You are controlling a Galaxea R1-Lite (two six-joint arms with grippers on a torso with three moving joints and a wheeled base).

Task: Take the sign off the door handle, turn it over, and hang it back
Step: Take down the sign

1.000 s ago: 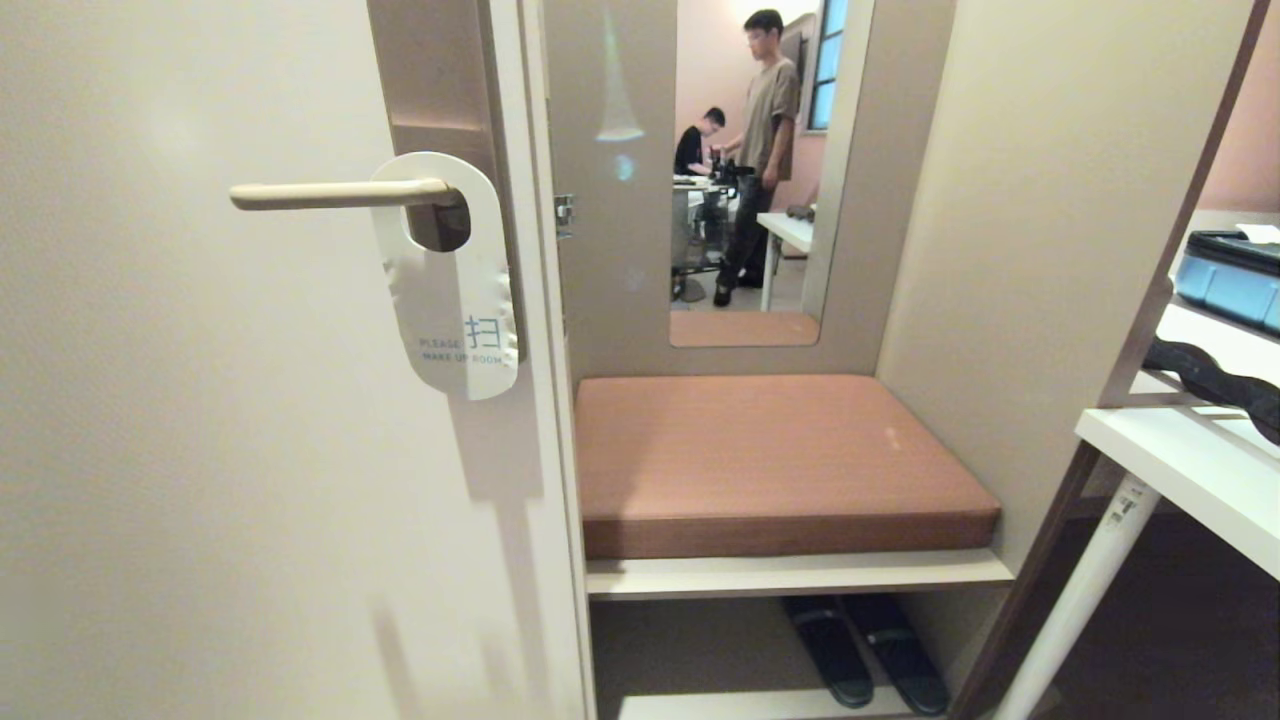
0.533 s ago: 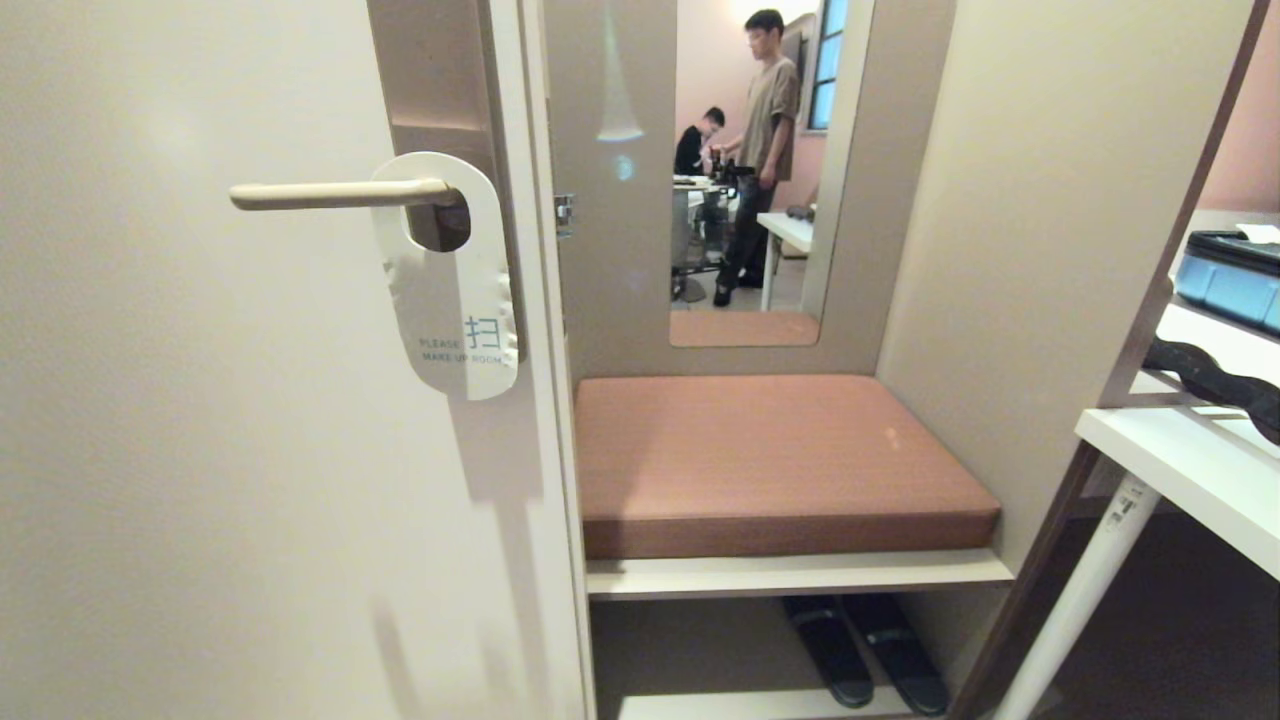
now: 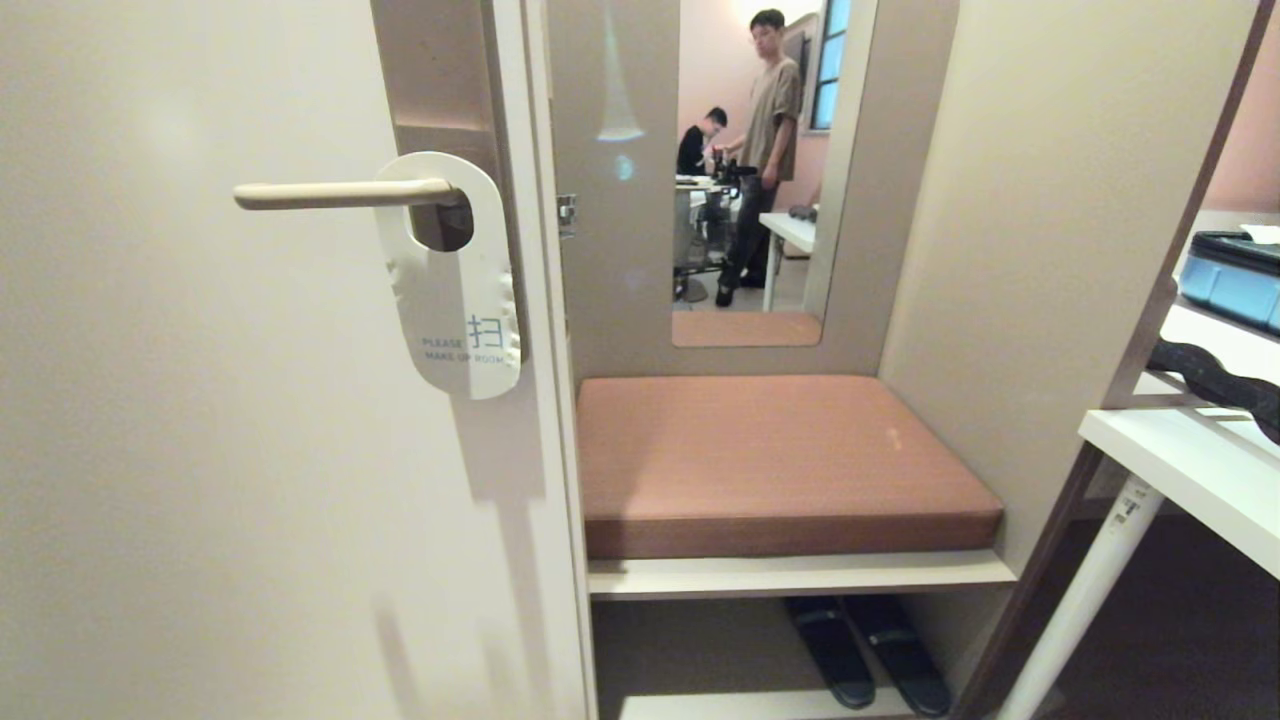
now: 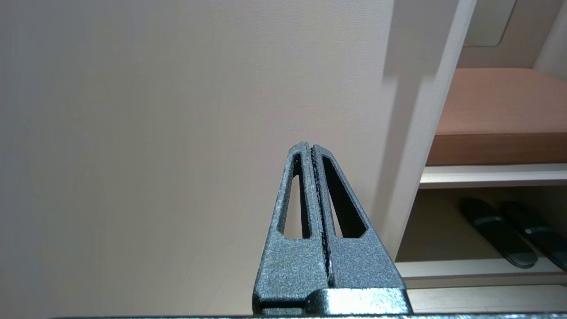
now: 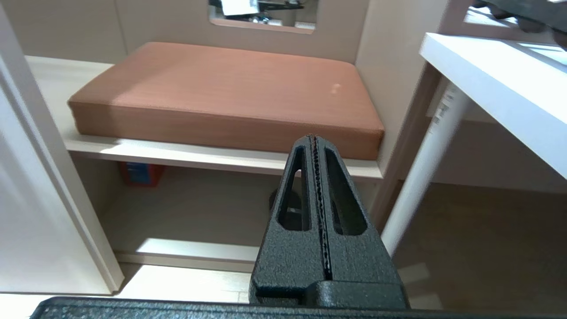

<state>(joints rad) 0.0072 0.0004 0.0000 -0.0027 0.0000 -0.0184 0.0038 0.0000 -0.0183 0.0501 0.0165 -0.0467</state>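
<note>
Head view is giving you the sign hanging by its oval hole on the door handle, white face outward with "PLEASE MAKE UP ROOM" reading near its lower end. The handle is lying level across the door, its pivot end sitting against the tall metal backplate, and the sign is hanging close to that pivot, tilting slightly.

Neither arm is showing in the head view. In the left wrist view, your left end effector is pointing at the plain face of the door, low down and well apart from the sign, with its two fingers pressed flat together and nothing between them. In the right wrist view, your right end effector is sitting the same way, fingers fully together and empty, facing the brown cushion on its shelf.

A pair of dark slippers is lying under that shelf. A mirror above the cushion is showing two people. A white tabletop is standing at the right.
</note>
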